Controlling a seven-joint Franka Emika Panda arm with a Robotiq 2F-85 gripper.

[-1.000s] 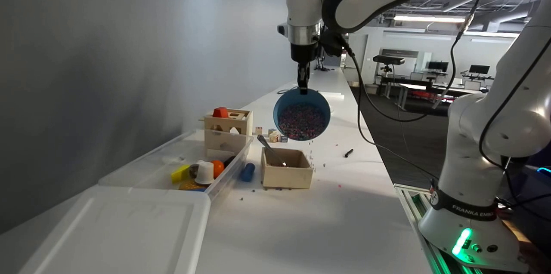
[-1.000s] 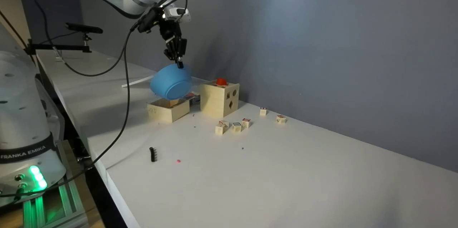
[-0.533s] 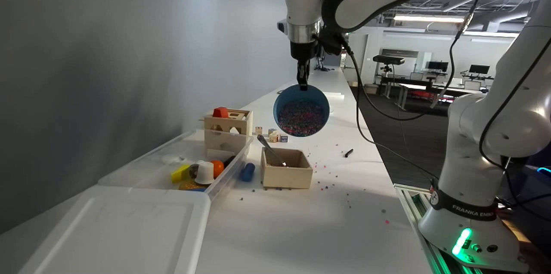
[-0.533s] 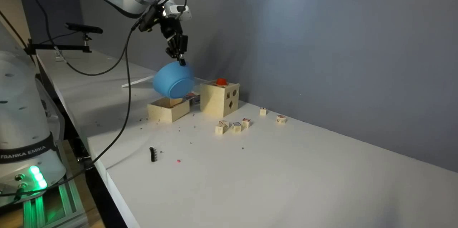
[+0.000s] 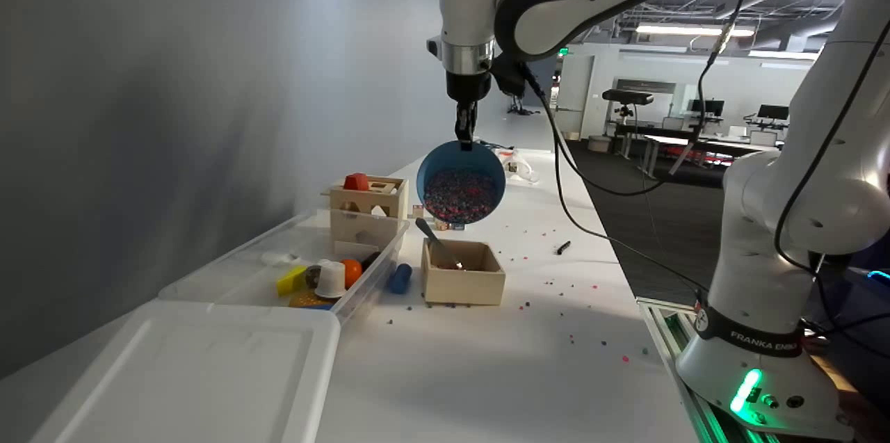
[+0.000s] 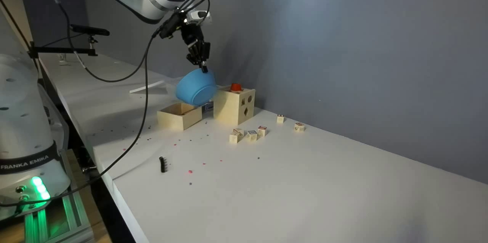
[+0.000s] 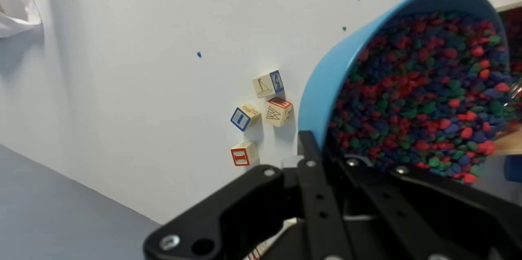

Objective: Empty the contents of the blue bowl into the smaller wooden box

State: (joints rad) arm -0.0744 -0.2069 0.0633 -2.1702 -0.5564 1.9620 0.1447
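Several toy pieces are sitting at left in the clear plastic bin, out of the way because they're playing no part in your pour. Just beyond, the taller wooden box is standing with a red piece resting on top; you're not wanting that one either. A blue cylinder is lying between the bin and your target: the smaller wooden box, waiting low on the tabletop, a utensil leaning inside with its handle poking past the wall. And above, the blue bowl is hanging from your pincer! You're pinching the high side of its rim, presumably because that's leaving the low lip free for tipping. You're holding it aslant, mouth turned toward the box, and the contents are banking against the low side. More of them are showing inside the box in the wrist view, so you're likely partway through. Whether the lip is sitting squarely over the opening, you're not getting to see. Further right, stray bits are dotting the tabletop around a black clip, so you're probably needing to centre that lip before tipping steeper.
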